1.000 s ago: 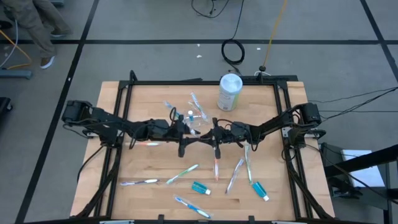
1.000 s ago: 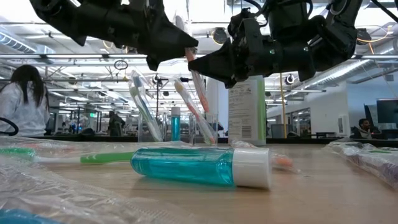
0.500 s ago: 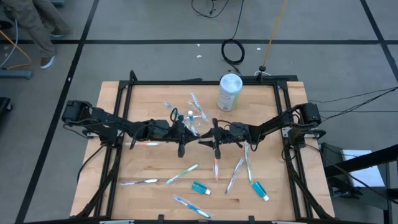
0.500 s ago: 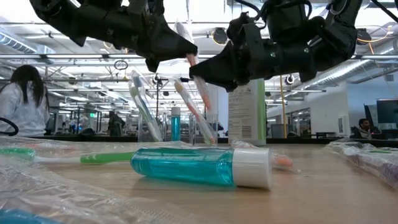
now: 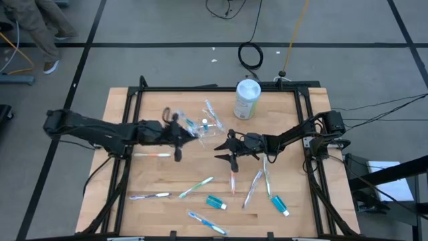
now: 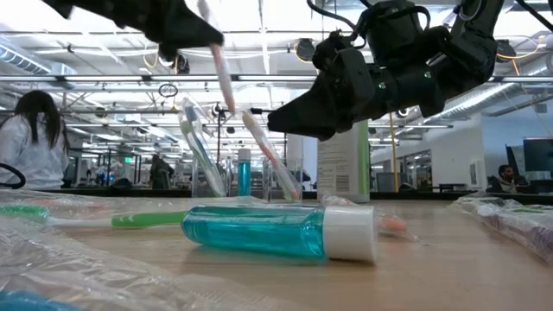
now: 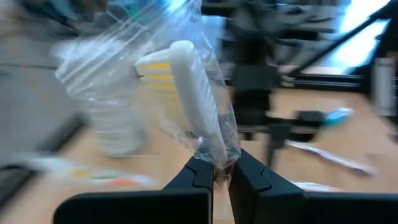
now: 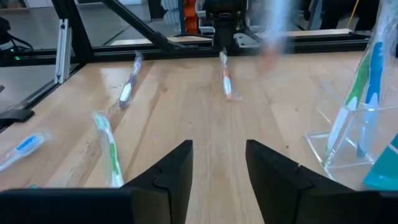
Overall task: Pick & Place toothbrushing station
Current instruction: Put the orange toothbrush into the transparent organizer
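Left gripper (image 7: 221, 171): jaws pinching a wrapped toothbrush (image 7: 196, 102), raised beside the cup (image 5: 208, 132).
Right gripper (image 8: 217, 165): jaws spread, empty, mid-table.
Table (image 5: 134, 114): front littered with brushes and tubes; left edge bare.

Two dark robot arms
Both arms are matte black with jointed segments and looping black cables; each gripper has two angular black fingers.

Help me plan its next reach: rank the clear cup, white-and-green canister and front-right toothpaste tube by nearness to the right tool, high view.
1. clear cup, just behind the right tool, mid-table.
2. white-and-green canister, back edge.
3. toothpaste tube, front right.
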Robot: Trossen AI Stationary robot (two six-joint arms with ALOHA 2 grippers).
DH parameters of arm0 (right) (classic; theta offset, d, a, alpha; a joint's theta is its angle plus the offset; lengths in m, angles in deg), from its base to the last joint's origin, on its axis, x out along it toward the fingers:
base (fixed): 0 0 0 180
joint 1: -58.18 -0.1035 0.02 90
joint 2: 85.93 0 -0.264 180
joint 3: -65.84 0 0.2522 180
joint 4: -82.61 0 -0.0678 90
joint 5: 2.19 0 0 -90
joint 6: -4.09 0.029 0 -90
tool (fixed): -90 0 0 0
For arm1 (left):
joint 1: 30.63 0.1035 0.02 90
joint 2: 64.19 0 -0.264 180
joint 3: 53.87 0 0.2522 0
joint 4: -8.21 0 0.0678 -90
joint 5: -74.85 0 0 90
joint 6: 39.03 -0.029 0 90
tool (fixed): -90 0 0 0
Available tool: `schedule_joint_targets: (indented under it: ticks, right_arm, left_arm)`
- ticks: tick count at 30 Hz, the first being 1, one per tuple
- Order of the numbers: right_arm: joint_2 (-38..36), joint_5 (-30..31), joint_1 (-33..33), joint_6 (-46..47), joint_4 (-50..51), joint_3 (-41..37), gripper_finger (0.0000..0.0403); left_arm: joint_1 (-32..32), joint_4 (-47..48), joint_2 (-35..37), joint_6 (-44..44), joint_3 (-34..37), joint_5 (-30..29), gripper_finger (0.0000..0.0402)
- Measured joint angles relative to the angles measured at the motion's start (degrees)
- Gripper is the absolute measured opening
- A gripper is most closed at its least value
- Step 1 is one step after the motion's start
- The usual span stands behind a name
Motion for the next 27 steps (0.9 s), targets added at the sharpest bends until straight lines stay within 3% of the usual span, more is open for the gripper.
schedule_joint_targets:
  ticks: [5, 7, 13, 17, 27]
  right_arm:
    - [0.0, 0.0, 0.0, -0.3, -0.02, 0.0, 0.0143]
    - [0.0, 0.0, 0.0, -0.33, -0.04, 0.0, 0.0144]
    - [0.0, 0.0, 0.0, -0.35, -0.04, 0.0, 0.0144]
    - [0.0, 0.0, 0.0, -0.36, -0.04, 0.0, 0.0143]
    - [0.0, 0.0, 0.0, -0.37, -0.04, 0.0, 0.0141]
  left_arm:
    - [0.83, 6.48, 4.86, -3.38, 0.0, -16.51, 0.0029]
    - [1.89, 8.93, 4.71, -2.89, 0.0, -20.21, 0.0034]
    - [5.51, 7.95, 0.01, 1.58, -0.01, -16.41, 0.0023]
    - [7.1, 2.04, -5.06, 2.37, -0.09, -16.39, 0.0017]
    - [9.07, 1.73, -12.51, 10.45, -0.02, -15.48, 0.0031]
